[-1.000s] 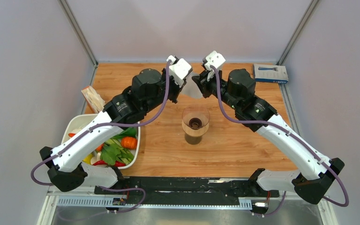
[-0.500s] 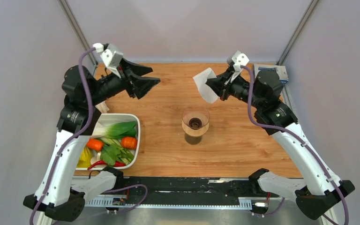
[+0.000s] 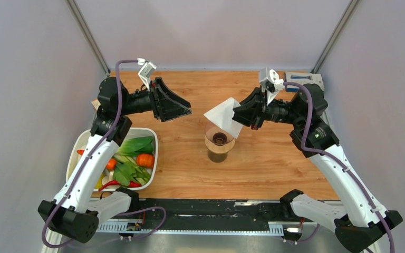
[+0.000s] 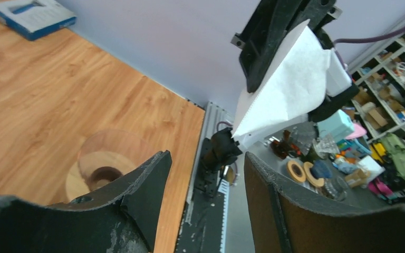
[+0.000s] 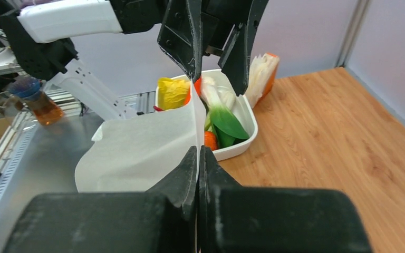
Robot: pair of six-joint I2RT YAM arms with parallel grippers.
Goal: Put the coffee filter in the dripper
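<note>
– The coffee filter [image 3: 222, 117]: where is it right now?

– Up in the air, pinched by its right edge in the right gripper [image 3: 237, 113], whose fingers are pressed tight together on the paper. From above, its lower corner overlaps the far rim of the dripper [image 3: 220, 138]. The left wrist view shows it hanging clear above, not inside.

– And the dripper itself?

– It is standing mid-table on what looks like a brown cup [image 3: 219, 156], with nothing in it and its centre hole showing.

– What is the other arm doing?

– The left gripper [image 4: 203, 168] has its fingers spread wide and holds nothing. It points at the filter from the left, a gap between them.

– So which step is this?

– I'd call it a handover from right to left. The filter is lifted and brought over the dripper, but not yet lowered.

– What does the next move need?

– The paper looks folded and partly open, with its point off to the left. I think the point has to turn downward and sit over the hole before release. The thin paper could flop or catch on the rim, and the free gripper might help spread it open.

– Any writing to read?

– Only the blue box [image 3: 304, 82] at the far right corner has a label, and its print is too small to make out.
</note>
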